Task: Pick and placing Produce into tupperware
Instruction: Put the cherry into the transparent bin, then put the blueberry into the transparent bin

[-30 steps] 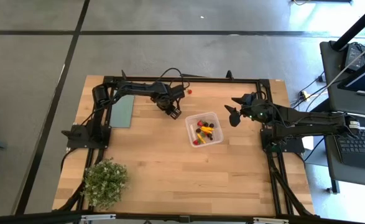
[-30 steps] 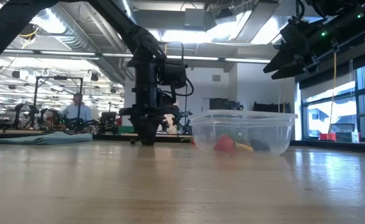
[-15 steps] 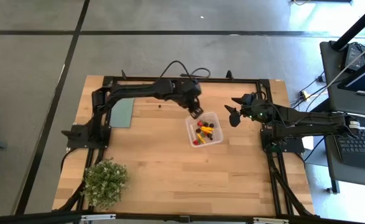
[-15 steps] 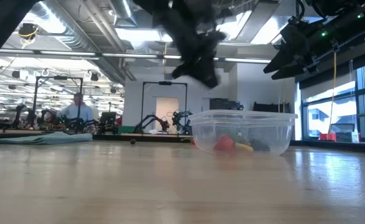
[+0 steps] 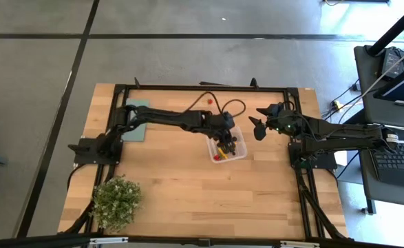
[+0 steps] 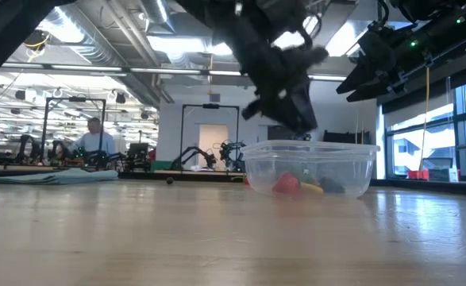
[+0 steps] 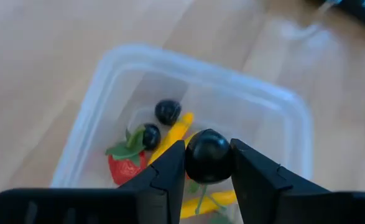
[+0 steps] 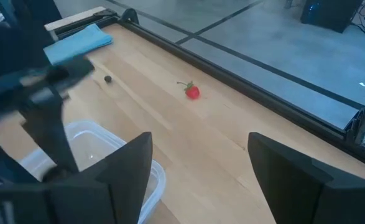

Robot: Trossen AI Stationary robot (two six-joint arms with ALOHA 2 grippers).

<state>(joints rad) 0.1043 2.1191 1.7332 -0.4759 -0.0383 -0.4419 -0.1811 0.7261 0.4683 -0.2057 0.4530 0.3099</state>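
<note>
Step in hand: drop-off. Left gripper (image 7: 208,177) sits over the tupperware (image 7: 107,81) w/ a dark round berry (image 7: 208,155) pinched between its fingertips, jaws nearly closed around it, not yet let go. Next move, by my read: open the jaws so the berry falls inside, keeping centred over the container so it doesn't clip the rim and bounce out. After that, two strays on the table need fetching.

Near to far on the table: potted plant (image 5: 116,201) at near left corner, not involved. Mid-table, right of centre, the tupperware (image 5: 225,143) holds several produce pieces already: strawberry (image 7: 123,168), yellow-orange long pieces (image 7: 177,129), several more dark berries (image 7: 167,111). Farther back, a teal cloth (image 5: 135,122) lies at far left; a small dark bit (image 8: 108,79) on the wood betw. cloth and container; a red piece w/ stem (image 5: 208,100) near the far edge.

Arm pose: left arm stretched long from its base at left, reaching rightward across the table, wrist angled down over the container's far-left part; in low view its gripper (image 6: 292,111) hangs just above the rim, not touching. Right gripper (image 5: 259,127) waits raised, just right of the container, fingers spread wide, holding nothing.
</note>
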